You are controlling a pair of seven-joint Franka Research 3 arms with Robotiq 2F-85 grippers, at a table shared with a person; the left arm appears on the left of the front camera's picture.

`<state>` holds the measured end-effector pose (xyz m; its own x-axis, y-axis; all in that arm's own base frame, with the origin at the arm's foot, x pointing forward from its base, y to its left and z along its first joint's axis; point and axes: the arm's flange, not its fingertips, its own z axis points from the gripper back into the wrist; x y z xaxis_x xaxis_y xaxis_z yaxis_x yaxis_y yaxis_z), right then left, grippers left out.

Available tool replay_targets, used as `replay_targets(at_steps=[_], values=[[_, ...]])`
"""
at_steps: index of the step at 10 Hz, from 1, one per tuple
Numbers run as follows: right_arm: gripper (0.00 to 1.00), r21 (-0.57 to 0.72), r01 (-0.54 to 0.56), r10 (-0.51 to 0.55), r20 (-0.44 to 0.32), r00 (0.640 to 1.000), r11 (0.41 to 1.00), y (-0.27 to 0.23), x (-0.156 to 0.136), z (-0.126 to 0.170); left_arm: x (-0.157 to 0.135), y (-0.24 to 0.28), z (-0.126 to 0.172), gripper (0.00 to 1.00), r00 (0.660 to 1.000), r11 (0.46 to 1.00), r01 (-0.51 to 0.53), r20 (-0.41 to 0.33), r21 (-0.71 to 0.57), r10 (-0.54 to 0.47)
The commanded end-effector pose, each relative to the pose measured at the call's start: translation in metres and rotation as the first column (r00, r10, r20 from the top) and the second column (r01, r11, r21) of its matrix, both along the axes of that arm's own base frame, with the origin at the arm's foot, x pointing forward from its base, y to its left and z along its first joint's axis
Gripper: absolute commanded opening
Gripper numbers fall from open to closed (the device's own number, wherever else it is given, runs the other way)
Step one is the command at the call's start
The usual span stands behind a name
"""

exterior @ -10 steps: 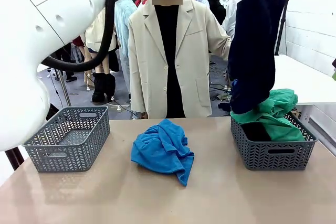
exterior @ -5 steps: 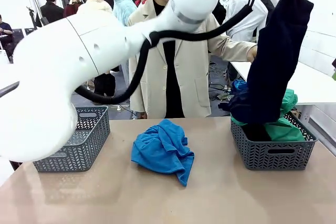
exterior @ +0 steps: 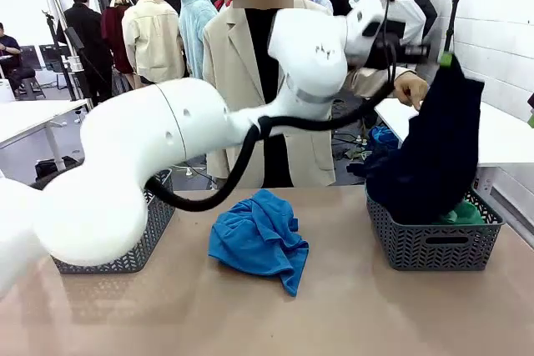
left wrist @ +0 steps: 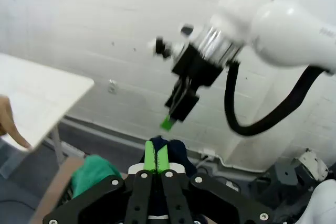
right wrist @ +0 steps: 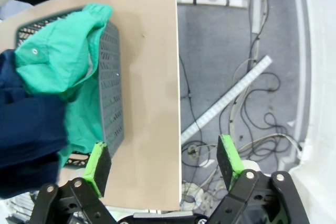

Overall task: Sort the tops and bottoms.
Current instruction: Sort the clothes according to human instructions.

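Navy garment (exterior: 430, 152) has dropped lower into basket (exterior: 434, 248), pinched by left gripper (exterior: 446, 59); right wrist view adds right gripper (right wrist: 164, 158) spread, green garment (right wrist: 58, 51) in basket.

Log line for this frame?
left gripper shut on navy garment, hanging into right basket | right gripper open | green garment in basket | blue garment on table

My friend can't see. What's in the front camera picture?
The left gripper, reaching across the table, pinches a dark navy garment that hangs down into the grey basket on the right. A bright blue garment lies mid-table.
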<state>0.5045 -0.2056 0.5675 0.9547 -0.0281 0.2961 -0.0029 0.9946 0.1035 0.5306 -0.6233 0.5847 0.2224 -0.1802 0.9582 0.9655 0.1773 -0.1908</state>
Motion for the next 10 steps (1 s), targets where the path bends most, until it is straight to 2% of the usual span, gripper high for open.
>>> replay_targets(at_steps=[1, 2, 3, 4, 5, 8, 9, 10], values=[[1.0, -0.009, -0.001, 0.001, -0.009, 1.0, 1.0, 0.002, -0.001, -0.001, 0.047, -0.051, 0.003, 0.0, 0.998, 0.999, 0.047, -0.049, 0.026, -0.046], [1.0, -0.009, -0.001, 0.001, -0.009, 1.0, 1.0, 0.002, -0.001, -0.001, 0.053, -0.051, -0.016, 0.0, 0.997, 0.993, 0.043, -0.07, 0.111, -0.035], [1.0, -0.009, -0.001, 0.001, -0.009, 1.0, 1.0, 0.002, -0.001, -0.001, 0.057, -0.048, -0.025, 0.0, 0.993, 0.98, 0.051, -0.114, 0.195, -0.029], [1.0, -0.009, -0.001, 0.001, -0.009, 1.0, 1.0, 0.002, -0.001, -0.001, 0.057, -0.046, -0.026, 0.0, 0.992, 0.968, 0.061, -0.124, 0.244, -0.031], [1.0, -0.009, -0.001, 0.001, -0.009, 1.0, 1.0, 0.002, -0.001, -0.001, 0.057, -0.044, -0.025, 0.09, 0.99, 0.959, 0.067, -0.138, 0.275, -0.029], [1.0, -0.009, -0.001, 0.001, -0.009, 1.0, 1.0, 0.002, -0.001, -0.001, 0.053, -0.041, -0.026, 0.66, 0.978, 0.933, 0.118, -0.205, 0.341, -0.049], [1.0, -0.009, -0.001, 0.001, -0.009, 1.0, 1.0, 0.002, -0.001, -0.001, 0.052, -0.039, -0.023, 0.86, 0.979, 0.942, 0.11, -0.198, 0.318, -0.047], [1.0, -0.009, -0.001, 0.001, -0.009, 1.0, 1.0, 0.002, -0.001, -0.001, 0.051, -0.035, -0.016, 1.0, 0.98, 0.941, 0.103, -0.195, 0.321, -0.041]])
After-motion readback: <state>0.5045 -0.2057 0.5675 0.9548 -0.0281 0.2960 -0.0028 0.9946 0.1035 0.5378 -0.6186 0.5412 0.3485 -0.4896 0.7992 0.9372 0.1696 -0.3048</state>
